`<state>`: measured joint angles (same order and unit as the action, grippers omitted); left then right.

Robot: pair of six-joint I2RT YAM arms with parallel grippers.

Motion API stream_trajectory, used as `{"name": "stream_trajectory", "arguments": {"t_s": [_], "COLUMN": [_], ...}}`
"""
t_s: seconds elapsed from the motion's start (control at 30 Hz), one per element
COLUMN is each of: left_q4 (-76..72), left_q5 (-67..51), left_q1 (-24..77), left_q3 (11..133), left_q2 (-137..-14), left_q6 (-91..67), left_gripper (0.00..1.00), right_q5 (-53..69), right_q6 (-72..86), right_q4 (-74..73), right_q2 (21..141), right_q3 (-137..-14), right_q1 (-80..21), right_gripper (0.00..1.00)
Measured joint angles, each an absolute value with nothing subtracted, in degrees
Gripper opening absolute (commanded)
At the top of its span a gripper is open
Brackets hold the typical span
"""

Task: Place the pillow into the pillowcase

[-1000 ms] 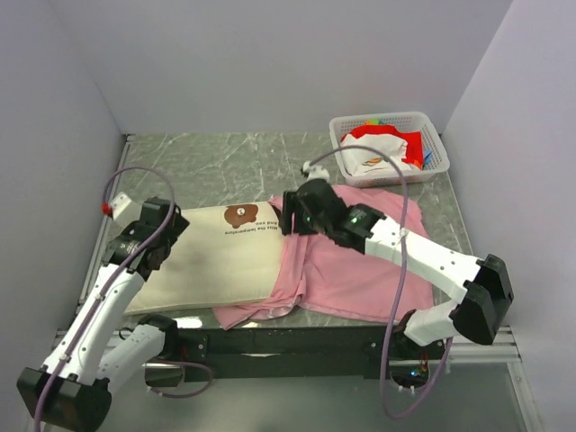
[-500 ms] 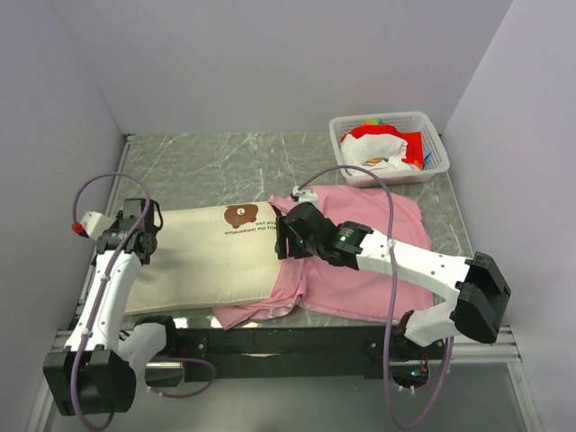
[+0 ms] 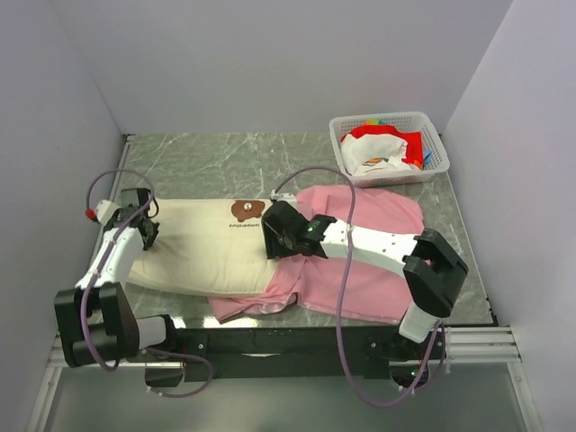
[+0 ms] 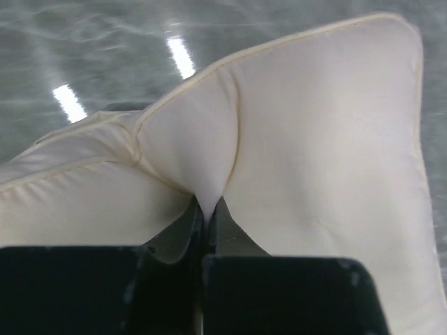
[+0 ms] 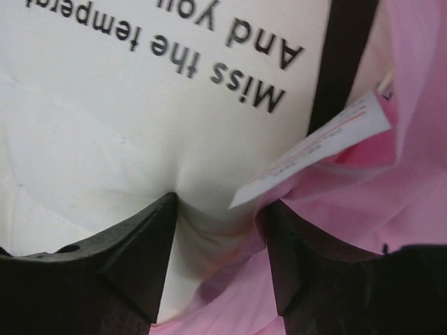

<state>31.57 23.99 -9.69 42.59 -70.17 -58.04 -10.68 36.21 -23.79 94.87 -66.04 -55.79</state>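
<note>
grey marbled table (image 3: 225, 162), pale walls on three sides, black rail along the near edge.

near: a flap of the pillowcase (image 3: 369, 288) shows from under the near edge of the pillow (image 3: 207, 252), so the lower pink layer seems to lie beneath that end.

left: left gripper (image 3: 144, 229) at the pillow's left end. in the wrist view its fingers are drawn almost together on a pinched fold of cream fabric away from the corner; it has hold of the pillow.

middle: pillow lies flat across the table, bear mark (image 3: 247, 210) on its far edge, uncovered. right gripper (image 3: 274, 236) sits at the seam where cream meets pink. in the wrist view the jaws stand apart, astride the pillow's edge and the pink hem, a white label (image 5: 314, 146) between them. cannot tell if they bite yet.

right: the pillowcase is spread flat, mostly slack.

far: white basket (image 3: 387, 119) with cloths, untouched.

progress, judged: early. only the pillow's right end looks inside the mouth; most of its length is outside. left to do: hold the mouth wide, feed the pillow rightward, then pull the hem over the left end.
</note>
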Motion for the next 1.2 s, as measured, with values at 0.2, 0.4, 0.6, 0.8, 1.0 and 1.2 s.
{"name": "stream_trajectory", "arguments": {"t_s": [0.2,0.4,0.6,0.8,1.0,1.2], "left_q4": [24.9,21.7,21.5,22.0,22.1,22.2], "left_q5": [20.7,17.6,14.5,12.7,11.2,10.3], "left_q1": [-7.0,-4.8,-4.6,-4.3,-4.1,-4.0], "left_q3": [50.2,48.6,46.5,46.2,45.8,44.5], "left_q2": [-79.6,-77.7,-75.0,-73.0,-72.8,-71.0], "left_q6": [-57.5,-57.1,-57.1,-56.7,-56.6,-56.6], "left_gripper": [0.01,0.01,0.01,0.01,0.01,0.01], "right_q5": [-11.2,-11.5,-11.3,-11.3,-11.8,-12.0], "right_q6": [34.4,34.3,35.0,36.2,36.8,37.6], "right_q4": [-27.2,-27.4,-27.5,-27.3,-29.1,-30.2], "right_q2": [99.0,94.3,91.2,87.1,83.9,83.7], "right_q3": [-73.8,-69.9,-65.7,-61.5,-61.4,-61.3], "right_q1": [-52.6,-51.9,-52.3,-53.0,-53.1,-53.1], "right_gripper": [0.5,0.48,0.45,0.49,0.48,0.08]}}
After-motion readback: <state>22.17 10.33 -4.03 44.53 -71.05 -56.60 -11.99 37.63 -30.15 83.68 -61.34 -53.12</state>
